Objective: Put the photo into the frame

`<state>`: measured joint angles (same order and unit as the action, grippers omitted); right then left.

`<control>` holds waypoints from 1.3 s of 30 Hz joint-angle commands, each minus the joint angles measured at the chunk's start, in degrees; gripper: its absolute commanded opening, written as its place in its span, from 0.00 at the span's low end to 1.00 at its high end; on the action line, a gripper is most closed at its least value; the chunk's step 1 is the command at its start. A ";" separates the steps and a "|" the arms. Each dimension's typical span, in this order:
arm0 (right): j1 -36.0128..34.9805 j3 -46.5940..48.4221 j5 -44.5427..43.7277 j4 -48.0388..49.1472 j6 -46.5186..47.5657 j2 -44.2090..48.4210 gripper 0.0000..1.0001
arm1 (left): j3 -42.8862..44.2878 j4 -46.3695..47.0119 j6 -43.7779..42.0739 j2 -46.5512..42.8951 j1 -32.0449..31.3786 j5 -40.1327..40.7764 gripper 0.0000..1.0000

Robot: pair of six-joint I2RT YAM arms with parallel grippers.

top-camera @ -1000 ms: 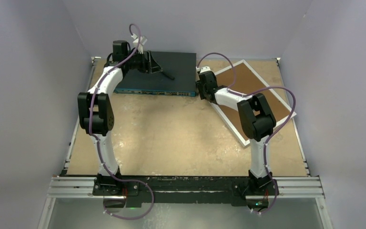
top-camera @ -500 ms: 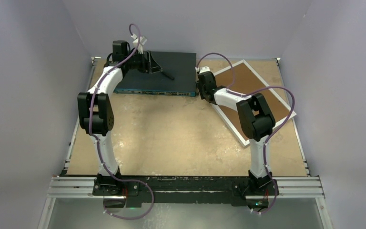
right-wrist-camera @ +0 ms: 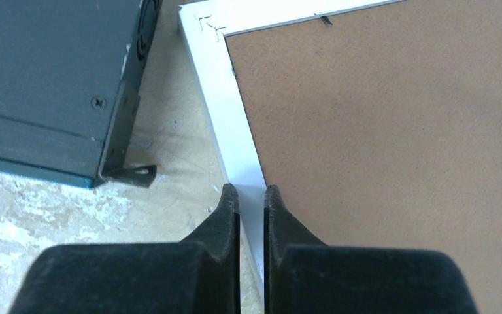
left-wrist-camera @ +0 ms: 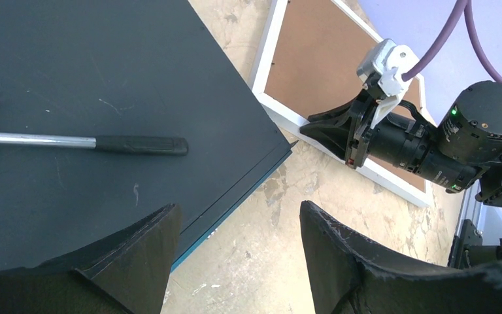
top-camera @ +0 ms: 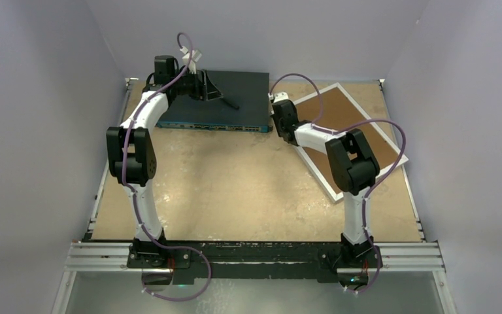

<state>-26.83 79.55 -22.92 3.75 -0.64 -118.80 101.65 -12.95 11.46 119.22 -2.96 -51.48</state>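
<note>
The frame (top-camera: 335, 86) lies flat at the back right, thin white border around a brown backing board (top-camera: 343, 114). The photo is not in view. My right gripper (top-camera: 287, 127) is down at the frame's left edge. In the right wrist view its fingers (right-wrist-camera: 251, 190) stand shut to a thin slit right over the white border (right-wrist-camera: 235, 140), with the frame held between them. The left wrist view shows that gripper (left-wrist-camera: 317, 127) with its tip on the frame's border (left-wrist-camera: 281, 108). My left gripper (left-wrist-camera: 236, 206) hangs open and empty above the corner of the dark box (left-wrist-camera: 104, 65).
A dark flat network switch (top-camera: 235, 98) sits at the back centre, close to the frame's left edge. A hammer (top-camera: 229, 101) with a metal shaft (left-wrist-camera: 46, 139) lies on top of it. Grey walls close in the table (top-camera: 235, 183) on three sides.
My right gripper's fingers have closed from half open to a thin slit, and its wrist has shifted slightly. The left arm has not moved.
</note>
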 commanded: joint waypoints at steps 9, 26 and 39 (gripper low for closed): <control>0.44 -12.66 2.19 -7.43 -5.45 9.23 0.00 | -1.58 2.81 0.40 -2.35 0.27 -2.24 0.66; -7.01 -16.36 17.26 -18.75 -0.61 15.34 0.00 | 1.68 3.93 -2.74 3.84 -10.64 4.28 0.68; -15.98 -15.63 23.79 -22.90 2.36 17.05 0.10 | -0.68 4.44 -3.31 3.00 -10.86 5.94 0.68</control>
<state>-38.68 63.75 -7.64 -13.10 1.52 -101.12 101.16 -10.09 9.39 124.20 -14.37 -46.15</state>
